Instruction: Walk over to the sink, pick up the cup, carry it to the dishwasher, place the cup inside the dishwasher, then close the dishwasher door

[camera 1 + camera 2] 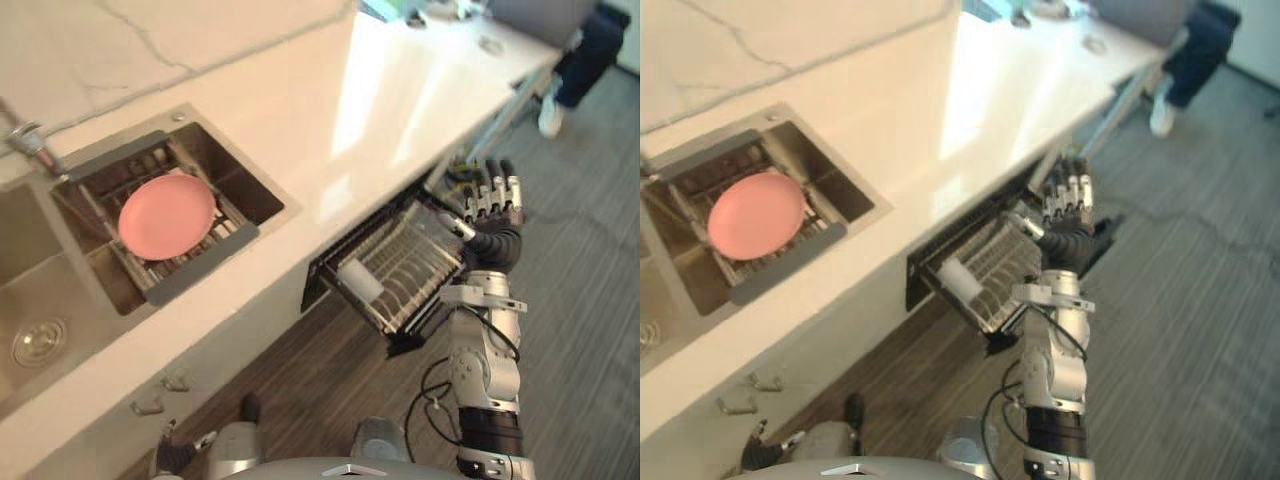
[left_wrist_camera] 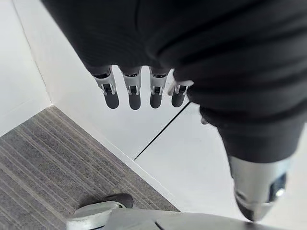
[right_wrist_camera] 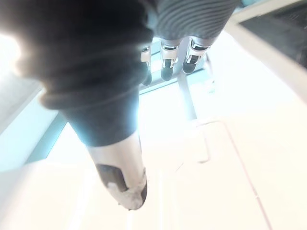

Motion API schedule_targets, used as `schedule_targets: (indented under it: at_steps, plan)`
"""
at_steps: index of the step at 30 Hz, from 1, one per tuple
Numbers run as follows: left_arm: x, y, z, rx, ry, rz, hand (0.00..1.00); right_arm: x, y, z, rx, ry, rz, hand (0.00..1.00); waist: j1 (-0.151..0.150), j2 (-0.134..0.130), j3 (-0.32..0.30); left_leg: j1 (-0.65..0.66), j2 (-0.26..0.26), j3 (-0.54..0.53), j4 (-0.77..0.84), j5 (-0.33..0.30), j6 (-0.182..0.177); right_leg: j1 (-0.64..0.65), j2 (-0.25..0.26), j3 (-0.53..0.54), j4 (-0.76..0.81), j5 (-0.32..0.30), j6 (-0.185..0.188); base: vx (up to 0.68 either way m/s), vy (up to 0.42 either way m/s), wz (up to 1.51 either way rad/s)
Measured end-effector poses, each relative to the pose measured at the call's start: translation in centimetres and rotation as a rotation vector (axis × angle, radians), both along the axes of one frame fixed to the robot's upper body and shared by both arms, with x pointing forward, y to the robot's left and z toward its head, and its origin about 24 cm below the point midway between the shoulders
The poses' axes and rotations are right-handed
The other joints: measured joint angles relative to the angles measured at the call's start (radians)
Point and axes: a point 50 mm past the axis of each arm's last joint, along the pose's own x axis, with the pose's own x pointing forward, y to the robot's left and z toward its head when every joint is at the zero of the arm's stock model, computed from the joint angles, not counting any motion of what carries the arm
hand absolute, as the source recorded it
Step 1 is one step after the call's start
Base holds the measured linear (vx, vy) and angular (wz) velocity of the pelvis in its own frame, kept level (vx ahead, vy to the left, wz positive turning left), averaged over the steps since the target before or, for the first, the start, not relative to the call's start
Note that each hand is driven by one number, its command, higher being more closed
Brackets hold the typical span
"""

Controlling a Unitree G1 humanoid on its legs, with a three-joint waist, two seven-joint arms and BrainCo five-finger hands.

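One cup (image 1: 360,280) is lying in the one pulled-out dishwasher rack (image 1: 420,250). The right hand (image 1: 495,200) is hovering over bare floor (image 1: 590,300) by the rack's outer edge, fingers straight and empty, like the left hand (image 2: 134,93).

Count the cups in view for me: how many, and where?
1: a white cup sits in the pulled-out dishwasher rack. The sink rack holds a pink plate. More may be hidden deeper in the dishwasher rack.
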Motion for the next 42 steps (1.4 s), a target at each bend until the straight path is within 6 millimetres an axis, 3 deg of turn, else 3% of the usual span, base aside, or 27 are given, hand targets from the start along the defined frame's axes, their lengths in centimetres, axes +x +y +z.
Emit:
schedule_targets:
  at_steps: [1, 2, 3, 6, 7, 8, 9, 10, 11, 12, 14, 16, 18, 19, 20, 21, 23, 24, 25, 28, 31, 35, 38, 39, 40, 41, 42]
  plan:
    - [-0.1, 0.5, 0.1, 0.015, 0.01, 0.001, 0.0, -0.2, 0.1, 0.8, -0.009, -0.049, 0.003, 0.0, 0.005, -0.026, -0.016, -0.012, -0.006, -0.031, 0.008, 0.014, -0.015, 0.015, 0.059, -0.004, -0.094, -0.04, -0.027, 0.12, -0.277, 0.76]
    - [-0.2, 0.8, 0.1, 0.025, 0.008, 0.028, 0.0, -0.1, 0.2, 1.8, -0.028, -0.103, 0.011, 0.0, 0.016, -0.045, -0.03, -0.025, -0.03, -0.048, 0.017, 0.013, -0.024, 0.043, 0.059, -0.029, -0.172, -0.075, -0.056, 0.11, -0.226, 0.62]
    - [0.0, 0.8, 0.1, 0.023, 0.001, 0.038, 0.0, 0.0, 0.2, 2.2, -0.041, -0.125, 0.018, 0.0, 0.019, -0.049, -0.037, -0.033, -0.036, -0.055, 0.026, 0.012, -0.026, 0.063, 0.061, -0.02, -0.206, -0.077, -0.05, 0.08, -0.134, 0.47]
    - [0.5, -0.6, 0.1, 0.002, -0.019, 0.011, 0.0, 0.1, -0.3, 3.2, -0.08, -0.155, 0.01, 0.0, 0.014, 0.013, -0.038, -0.057, -0.036, -0.113, 0.021, 0.006, -0.025, 0.083, 0.073, -0.003, -0.218, -0.075, -0.046, -0.01, -0.028, 0.57]
    - [0.5, -1.0, 0.0, -0.005, -0.017, 0.007, 0.0, 0.0, -0.6, 2.9, -0.069, -0.137, 0.01, 0.0, -0.001, 0.043, -0.044, -0.045, -0.029, -0.174, -0.005, 0.005, -0.027, 0.095, 0.096, 0.063, -0.185, -0.076, -0.059, -0.03, 0.004, 0.95]
    - [0.5, -1.0, 0.0, -0.002, -0.017, 0.006, 0.0, -0.1, -0.6, 3.0, -0.067, -0.138, 0.011, 0.0, -0.013, 0.048, -0.048, -0.032, -0.025, -0.211, -0.034, 0.003, -0.03, 0.11, 0.113, 0.099, -0.187, -0.076, -0.083, -0.01, 0.003, 1.2]
    - [0.5, -0.8, 0.1, 0.005, -0.017, 0.005, 0.0, -0.2, -0.5, 3.1, -0.063, -0.147, 0.017, 0.0, -0.018, 0.028, -0.06, -0.023, -0.025, -0.228, -0.077, -0.006, -0.041, 0.129, 0.111, 0.117, -0.221, -0.093, -0.104, 0.04, -0.004, 0.98]
    - [0.6, -0.1, 0.2, 0.023, -0.02, -0.002, 0.0, -0.3, -0.5, 3.4, -0.062, -0.16, 0.02, 0.0, -0.018, -0.005, -0.071, -0.042, -0.047, -0.221, -0.029, 0.004, -0.035, 0.138, 0.086, 0.115, -0.256, -0.13, -0.102, 0.08, -0.062, 0.83]
    - [0.7, 0.1, 0.3, 0.03, -0.026, -0.001, 0.0, -0.5, -0.5, 3.9, -0.07, -0.179, 0.022, 0.0, -0.015, -0.014, -0.078, -0.078, -0.06, -0.212, 0.036, 0.007, -0.036, 0.148, 0.08, 0.109, -0.284, -0.161, -0.042, 0.08, -0.082, 1.05]
    - [0.6, -0.1, 0.3, 0.031, -0.024, 0.019, 0.0, -0.5, -0.6, 4.1, -0.076, -0.182, 0.024, 0.0, -0.002, -0.003, -0.081, -0.107, -0.039, -0.246, 0.057, 0.02, -0.068, 0.173, 0.111, 0.044, -0.299, -0.142, -0.032, 0.07, -0.103, 0.96]
    - [-0.3, -0.3, 0.1, 0.026, -0.005, 0.042, 0.0, -0.3, -0.7, 4.0, -0.058, -0.168, 0.037, 0.0, 0.021, 0.003, -0.103, -0.142, -0.02, -0.263, 0.032, 0.044, -0.066, 0.194, 0.128, -0.024, -0.329, -0.13, -0.041, 0.05, -0.063, 0.97]
    - [-0.3, -0.4, 0.0, 0.023, -0.003, 0.054, 0.0, -0.3, -1.0, 4.0, -0.049, -0.156, 0.023, 0.0, 0.022, 0.009, -0.106, -0.172, 0.0, -0.182, 0.03, 0.054, -0.029, 0.218, 0.126, -0.095, -0.358, -0.121, -0.044, 0.04, -0.014, 1.19]
    - [-0.1, -0.6, 0.1, 0.027, -0.017, 0.069, 0.0, -0.4, -2.4, 3.9, -0.041, -0.131, -0.047, 0.0, 0.012, 0.03, -0.104, -0.249, 0.039, 0.068, 0.106, 0.095, 0.118, 0.269, 0.115, -0.24, -0.377, -0.114, -0.042, 0.06, 0.029, 1.81]
    - [-0.1, -0.8, 0.1, 0.03, -0.019, 0.072, 0.0, -0.5, -2.8, 4.0, -0.047, -0.128, -0.071, 0.0, 0.012, 0.04, -0.1, -0.259, 0.044, 0.131, 0.125, 0.118, 0.117, 0.286, 0.111, -0.273, -0.377, -0.114, -0.042, 0.03, 0.125, 1.82]
    - [-0.3, -1.1, 0.0, 0.035, -0.016, 0.073, 0.0, -0.9, -3.8, 4.3, -0.056, -0.135, -0.113, 0.0, 0.011, 0.056, -0.104, -0.259, 0.031, 0.257, 0.119, 0.141, 0.09, 0.308, 0.095, -0.331, -0.374, -0.111, -0.041, 0.03, 0.2, 1.59]
    - [-0.3, -1.3, 0.0, 0.044, -0.013, 0.062, 0.0, -1.2, -4.5, 4.6, -0.061, -0.149, -0.141, 0.0, 0.024, 0.064, -0.108, -0.24, 0.005, 0.303, 0.069, 0.13, 0.063, 0.329, 0.072, -0.364, -0.382, -0.111, -0.04, 0.01, 0.188, 1.43]
    - [-0.4, -1.6, -0.1, 0.05, -0.001, 0.038, 0.0, -1.4, -4.6, 4.5, -0.061, -0.161, -0.145, 0.0, 0.025, 0.059, -0.108, -0.201, -0.049, 0.357, -0.036, 0.109, 0.063, 0.352, 0.027, -0.394, -0.422, -0.076, -0.039, 0.04, 0.2, 0.92]
    - [-0.6, -1.2, -0.1, 0.065, 0.007, 0.038, 0.0, -1.3, -4.4, 4.4, -0.041, -0.165, -0.136, 0.0, 0.03, 0.047, -0.104, -0.204, -0.081, 0.356, 0.02, 0.109, 0.103, 0.351, -0.014, -0.365, -0.416, -0.097, -0.039, 0.1, 0.196, 0.48]
    - [-1.2, -1.2, -0.2, 0.069, 0.028, 0.036, 0.0, -1.4, -4.3, 4.3, -0.038, -0.166, -0.132, 0.0, 0.03, 0.051, -0.104, -0.199, -0.087, 0.355, 0.025, 0.115, 0.108, 0.352, -0.021, -0.35, -0.403, -0.113, -0.033, 0.13, 0.176, 0.2]
    - [-1.9, -0.9, -0.3, 0.065, 0.066, 0.031, 0.0, -1.2, -3.6, 3.5, -0.015, -0.143, -0.112, 0.0, 0.017, 0.067, -0.112, -0.135, -0.109, 0.327, -0.088, 0.142, 0.116, 0.292, -0.035, -0.245, -0.315, -0.067, -0.071, 0.05, 0.146, -0.08]
    - [-2.2, -0.7, -0.4, 0.066, 0.078, 0.027, 0.0, -1.2, -3.2, 3.4, -0.026, -0.143, -0.105, 0.0, -0.003, 0.048, -0.127, -0.124, -0.106, 0.282, -0.094, 0.143, 0.115, 0.268, -0.008, -0.197, -0.291, -0.061, -0.077, -0.01, 0.044, -0.07]
    - [-2.0, -0.7, -0.4, 0.059, 0.076, 0.021, 0.0, -1.3, -3.1, 3.3, -0.056, -0.137, -0.119, 0.0, -0.015, 0.045, -0.129, -0.128, -0.1, 0.247, -0.094, 0.148, 0.108, 0.25, 0.007, -0.169, -0.261, -0.059, -0.077, 0.0, -0.04, -0.02]
    - [-2.0, -0.7, -0.5, 0.049, 0.071, 0.009, 0.0, -1.4, -3.2, 3.1, -0.047, -0.128, -0.134, 0.0, -0.023, 0.052, -0.133, -0.144, -0.079, 0.225, -0.095, 0.137, 0.073, 0.237, 0.036, -0.172, -0.264, -0.053, -0.086, -0.03, -0.086, -0.01]
    - [-1.9, -0.7, -0.5, 0.045, 0.072, 0.0, 0.0, -1.4, -3.3, 3.0, -0.034, -0.12, -0.144, 0.0, -0.021, 0.026, -0.135, -0.153, -0.085, 0.23, -0.075, 0.103, 0.031, 0.226, 0.015, -0.166, -0.293, -0.041, -0.104, -0.01, -0.052, -0.18]
    - [-1.6, -0.6, -0.5, 0.045, 0.065, -0.005, 0.0, -1.4, -3.3, 2.9, -0.028, -0.118, -0.147, 0.0, -0.012, 0.008, -0.138, -0.17, -0.096, 0.238, -0.006, 0.1, 0.06, 0.221, -0.001, -0.154, -0.306, -0.052, -0.105, 0.12, -0.07, -0.54]
    - [-2.0, -0.3, -0.5, 0.051, 0.07, -0.003, 0.0, -1.5, -3.4, 3.2, -0.036, -0.127, -0.151, 0.0, 0.0, 0.009, -0.147, -0.191, -0.09, 0.226, 0.093, 0.032, 0.091, 0.222, 0.016, -0.134, -0.334, -0.092, -0.098, 0.1, -0.1, -0.61]
    - [-2.0, -0.1, -0.5, 0.056, 0.073, -0.002, 0.0, -1.6, -3.5, 2.9, -0.024, -0.116, -0.166, 0.0, -0.004, -0.007, -0.152, -0.18, -0.099, 0.234, 0.044, 0.064, 0.082, 0.219, 0.009, -0.119, -0.367, -0.102, -0.09, 0.08, -0.116, -0.51]
